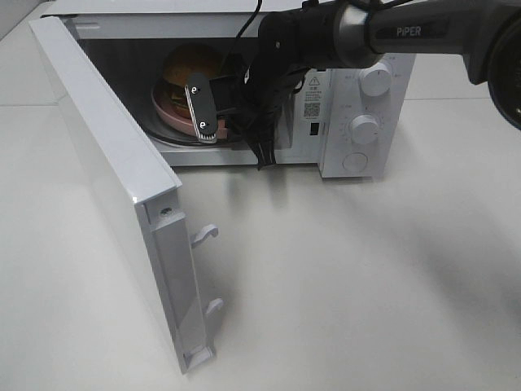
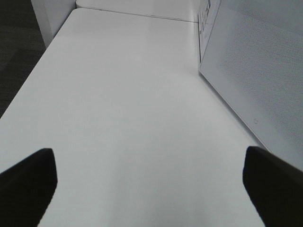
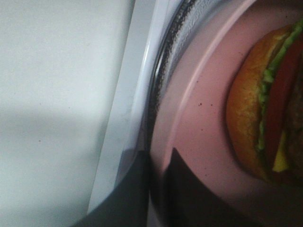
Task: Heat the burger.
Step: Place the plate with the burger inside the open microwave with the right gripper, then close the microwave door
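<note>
Right hand [image 3: 159,161] pinching pink plate [image 3: 203,118] rim; burger [image 3: 265,109] on plate inside open microwave [image 1: 366,98]; left hand [image 2: 149,163] spread.

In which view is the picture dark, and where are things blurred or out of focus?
Exterior high: the white microwave oven has a dim cavity, shading the golden-brown burger. Left wrist: bright light on the white table; the left claw shows as dark blurred tips. Right wrist: soft focus; the right claw is a dark blur at the round pink plate.
</note>
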### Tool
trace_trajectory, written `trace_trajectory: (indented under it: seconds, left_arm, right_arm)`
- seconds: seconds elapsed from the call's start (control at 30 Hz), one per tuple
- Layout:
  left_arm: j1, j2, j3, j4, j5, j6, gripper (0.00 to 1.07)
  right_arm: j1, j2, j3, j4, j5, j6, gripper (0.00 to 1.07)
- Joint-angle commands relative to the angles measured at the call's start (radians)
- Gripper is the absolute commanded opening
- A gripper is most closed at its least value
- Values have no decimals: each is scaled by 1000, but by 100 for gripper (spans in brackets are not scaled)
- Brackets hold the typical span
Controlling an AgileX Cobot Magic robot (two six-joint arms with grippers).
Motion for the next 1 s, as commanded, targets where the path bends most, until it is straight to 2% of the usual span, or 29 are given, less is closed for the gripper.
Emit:
trace_trajectory:
  seconds: [0.03,0.47,0.6,0.67,0.7,0.73,0.83,1.0]
  left_arm:
    - [4,-11,2,-3,-13,-1,100]
    - [4,-11,2,-3,-13,-1,100]
    - [4,-11,2,-3,-13,-1,100]
    - [4,-11,2,-3,-13,-1,100]
    - [4,-11,2,-3,-13,-1,100]
    - [4,-11,2,-3,-13,-1,100]
    - [4,-11,2,-3,-13,-1,100]
    - [4,-11,2,-3,-13,-1,100]
  right_arm:
    - [-3,-12,-18,-6,-51,2,8]
    - [12,-12,-18,-33,-56,5,14]
    - [12,-12,-18,-33,-59,38,20]
    - [20,-12,-18,-34,-54,58,30]
    - [20,-12,-18,-34,-54,58,30]
    - [20,-18,-18,-34,-47,58,37]
    - [20,-27,-18,-34,-44,58,42]
    - [24,-42,-9,-33,-34,84,42]
